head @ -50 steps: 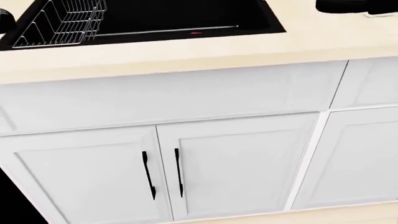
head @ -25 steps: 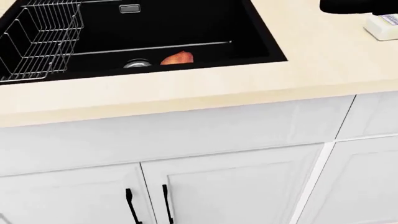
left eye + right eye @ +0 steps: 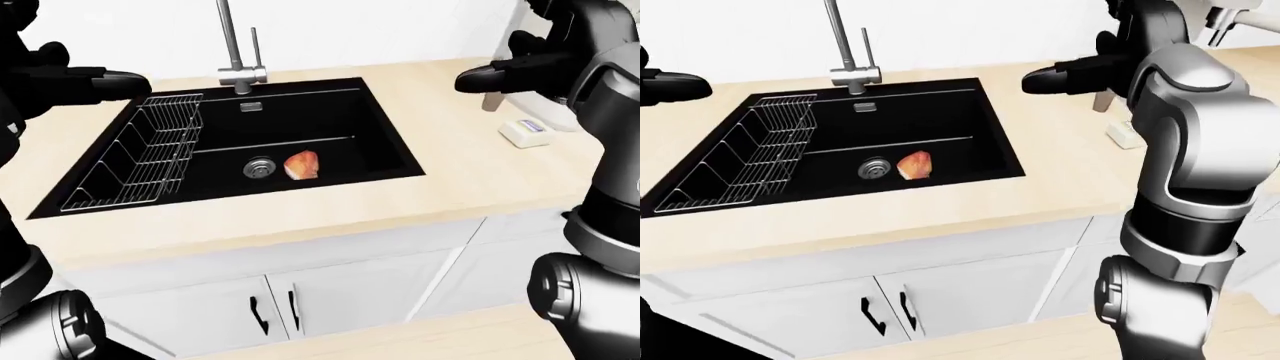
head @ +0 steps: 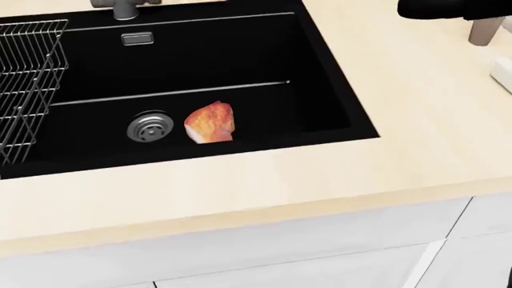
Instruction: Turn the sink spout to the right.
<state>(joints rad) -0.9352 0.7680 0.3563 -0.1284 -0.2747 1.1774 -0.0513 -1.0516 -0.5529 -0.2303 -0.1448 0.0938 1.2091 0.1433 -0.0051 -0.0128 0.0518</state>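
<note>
The grey faucet (image 3: 243, 73) stands at the top rim of the black sink (image 3: 335, 120), and its thin spout pipe (image 3: 229, 34) rises out of the top of the left-eye view, so where its outlet points is hidden. Only the faucet's base (image 4: 120, 7) shows in the head view. My left hand (image 3: 122, 79) hovers open over the sink's upper left corner, left of the faucet and apart from it. At the same height, my right hand (image 3: 478, 78) floats open over the counter, right of the sink. Neither hand holds anything.
A wire dish rack (image 3: 140, 157) fills the sink's left part. An orange-red lump (image 4: 210, 123) lies beside the drain (image 4: 149, 126). A white block (image 3: 528, 133) and a grey upright post (image 4: 482, 30) stand on the beige counter (image 3: 470, 180) at right. White cabinet doors (image 3: 330, 300) lie below.
The camera has tilted up: the sink slid down the head view, the cabinet doors and handles left it, and the drain, orange lump and faucet base came in.
</note>
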